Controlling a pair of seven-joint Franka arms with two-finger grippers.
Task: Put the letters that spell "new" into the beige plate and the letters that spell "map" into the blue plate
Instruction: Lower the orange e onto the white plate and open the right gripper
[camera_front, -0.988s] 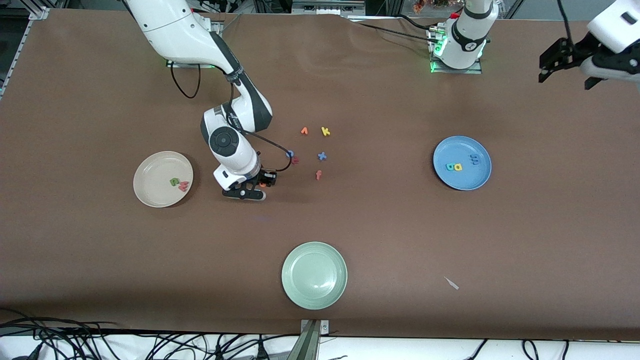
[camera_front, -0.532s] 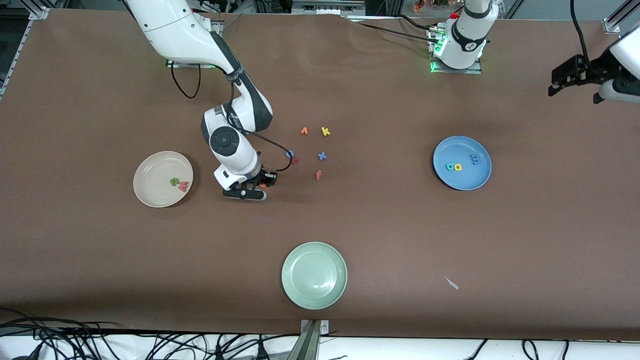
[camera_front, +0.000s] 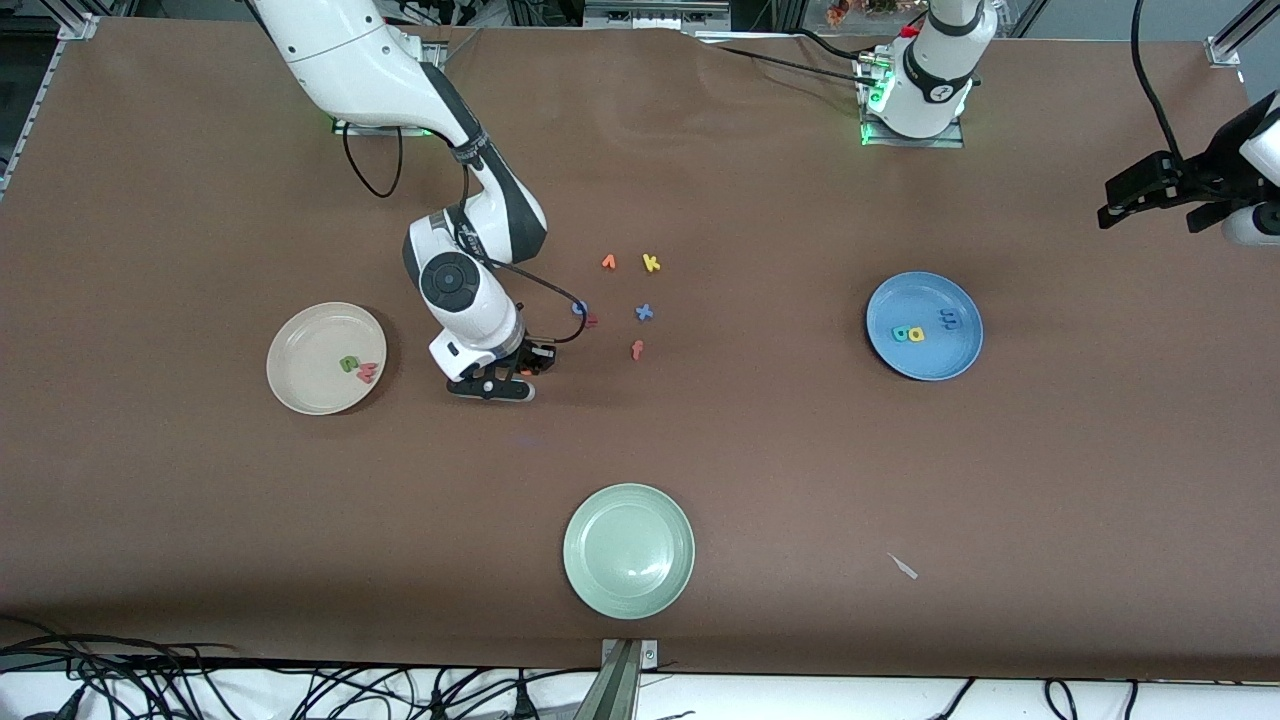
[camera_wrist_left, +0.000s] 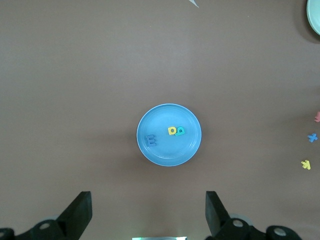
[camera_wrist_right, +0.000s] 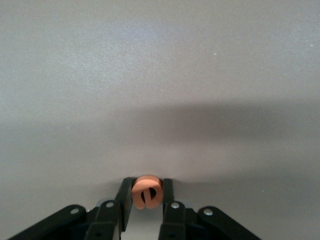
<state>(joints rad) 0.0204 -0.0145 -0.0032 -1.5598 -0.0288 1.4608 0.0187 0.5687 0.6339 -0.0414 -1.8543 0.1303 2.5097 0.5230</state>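
Observation:
My right gripper (camera_wrist_right: 146, 186) is down at the table between the beige plate (camera_front: 300, 390) and the loose letters, shut on the orange e (camera_wrist_right: 146, 192), which lies flat between the fingers. A green n (camera_front: 348, 364) and a salmon-pink w (camera_front: 367, 373) lie in the beige plate. The blue plate (camera_front: 925, 292) holds the blue m (camera_front: 948, 319), yellow a (camera_front: 916, 334) and teal p (camera_front: 900, 333). My left gripper (camera_front: 1150, 215) hangs open and empty in the air at the left arm's end of the table. Its wrist view looks down on the blue plate (camera_wrist_left: 169, 152).
Loose letters lie mid-table: orange v (camera_front: 608, 262), yellow k (camera_front: 651, 263), blue x (camera_front: 645, 312), orange-red f (camera_front: 637, 349), blue o (camera_front: 579, 308). An empty pale green plate (camera_front: 629, 550) sits near the front edge. A white scrap (camera_front: 903, 566) lies nearer the left arm's end.
The right gripper's fingers have closed on the orange e at the table. The left gripper has drifted toward the front edge of the table, still open.

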